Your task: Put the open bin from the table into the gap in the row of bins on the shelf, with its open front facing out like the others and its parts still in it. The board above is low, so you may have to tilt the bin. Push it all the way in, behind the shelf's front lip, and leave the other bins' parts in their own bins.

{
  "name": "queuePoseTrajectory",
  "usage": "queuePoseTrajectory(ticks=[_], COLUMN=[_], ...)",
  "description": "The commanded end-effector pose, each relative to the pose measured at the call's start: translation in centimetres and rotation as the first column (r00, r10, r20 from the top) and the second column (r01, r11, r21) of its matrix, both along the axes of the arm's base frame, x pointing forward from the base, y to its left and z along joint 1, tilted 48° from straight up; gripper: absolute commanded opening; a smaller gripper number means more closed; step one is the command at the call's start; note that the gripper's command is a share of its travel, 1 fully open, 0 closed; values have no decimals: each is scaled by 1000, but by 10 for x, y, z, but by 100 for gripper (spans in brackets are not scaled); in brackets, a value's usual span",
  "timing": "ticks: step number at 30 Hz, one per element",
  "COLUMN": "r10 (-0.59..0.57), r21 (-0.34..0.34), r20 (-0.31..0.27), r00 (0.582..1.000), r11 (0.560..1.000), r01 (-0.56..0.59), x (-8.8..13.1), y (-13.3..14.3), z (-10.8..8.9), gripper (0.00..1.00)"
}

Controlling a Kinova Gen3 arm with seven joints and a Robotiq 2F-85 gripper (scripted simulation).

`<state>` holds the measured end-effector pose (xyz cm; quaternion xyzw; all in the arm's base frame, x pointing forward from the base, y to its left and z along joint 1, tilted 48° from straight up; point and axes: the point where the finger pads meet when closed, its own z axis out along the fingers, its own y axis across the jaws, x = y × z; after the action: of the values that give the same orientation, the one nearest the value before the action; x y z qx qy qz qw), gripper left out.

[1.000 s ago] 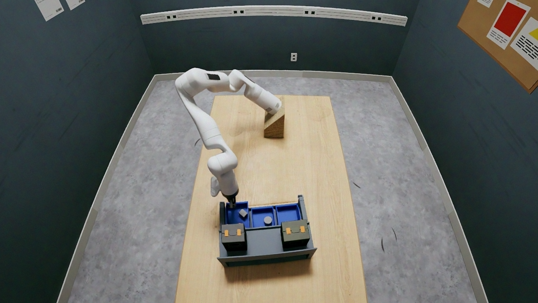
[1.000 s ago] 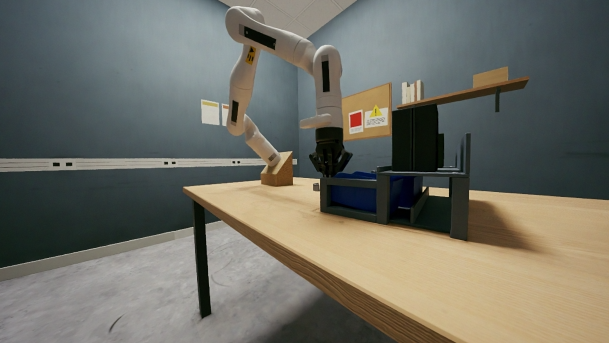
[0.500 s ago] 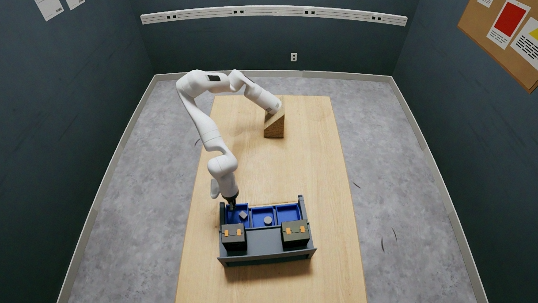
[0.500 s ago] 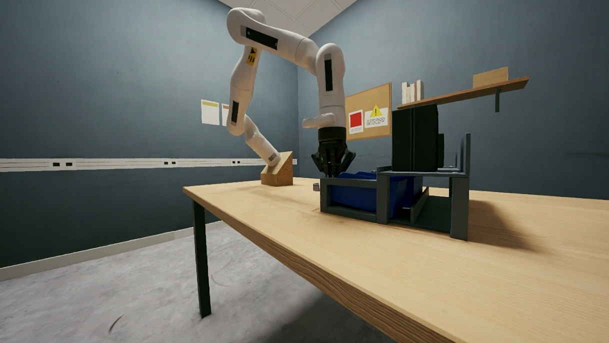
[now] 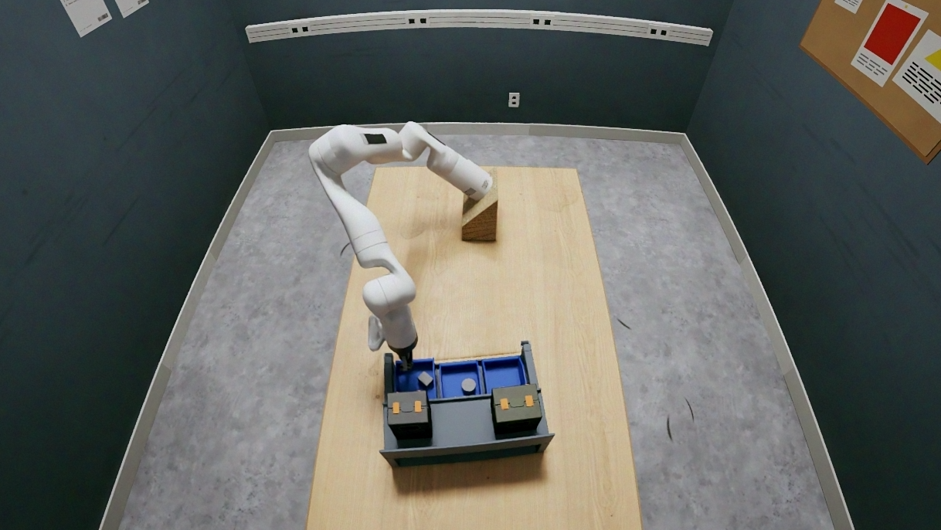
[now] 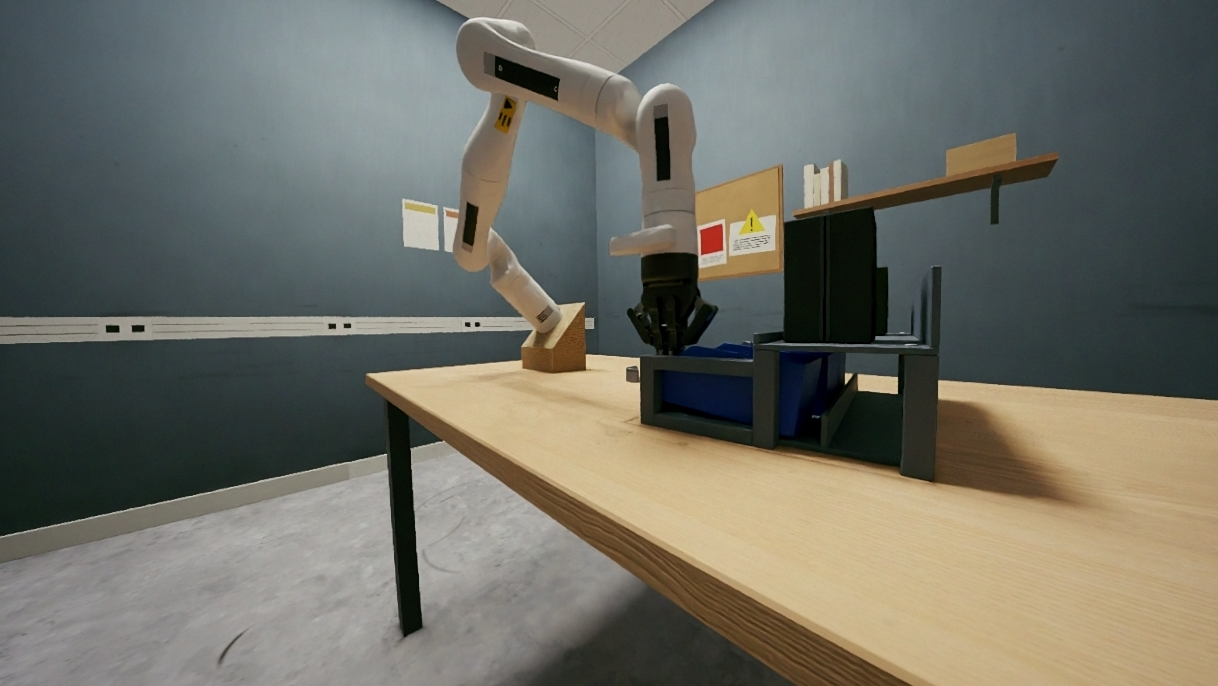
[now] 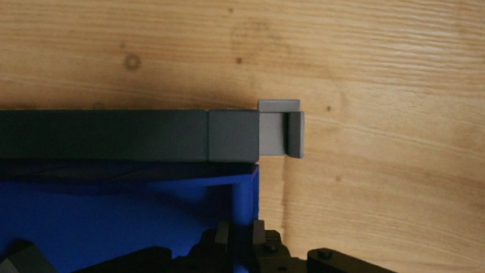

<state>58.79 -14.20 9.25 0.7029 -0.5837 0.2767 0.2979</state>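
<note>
We are seeing the claw (image 5: 405, 360) (image 6: 670, 349) (image 7: 242, 239) pinching the end wall of the blue bin (image 5: 409, 382) (image 6: 707, 396) (image 7: 120, 223), which is sitting in the shelf's end bay, towards the bench (image 5: 494, 296) (image 6: 1022, 443) (image 7: 359, 199)'s long edge on the robot's right. We are judging that this end hold is serving to steer the bin inwards under the low board (its final seating is hidden from us). The arm (image 5: 365, 233) (image 6: 667, 161) is reaching from the bench's far short edge, its wrist pointing down, probably leaving the block-like part (image 5: 425, 378) (image 7: 24, 255) undisturbed inside.

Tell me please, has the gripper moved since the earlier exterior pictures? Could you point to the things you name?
Yes. In the exterior view, the gripper (image 5: 405, 364) (image 6: 668, 350) (image 7: 242, 239) moved slightly right, closer to the shelf's (image 5: 460, 424) (image 6: 764, 400) (image 7: 120, 136) upper board.
</note>
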Motion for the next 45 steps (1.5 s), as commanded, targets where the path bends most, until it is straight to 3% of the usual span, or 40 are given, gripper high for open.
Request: queuePoseTrajectory(ticks=[1, 45], r10=[3, 3], r21=[2, 1], r20=[3, 3], r00=[1000, 1000], r11=[1000, 1000], r01=[-3, -3], x=[3, 12], y=[2, -4], z=[1, -6], gripper=[10, 10])
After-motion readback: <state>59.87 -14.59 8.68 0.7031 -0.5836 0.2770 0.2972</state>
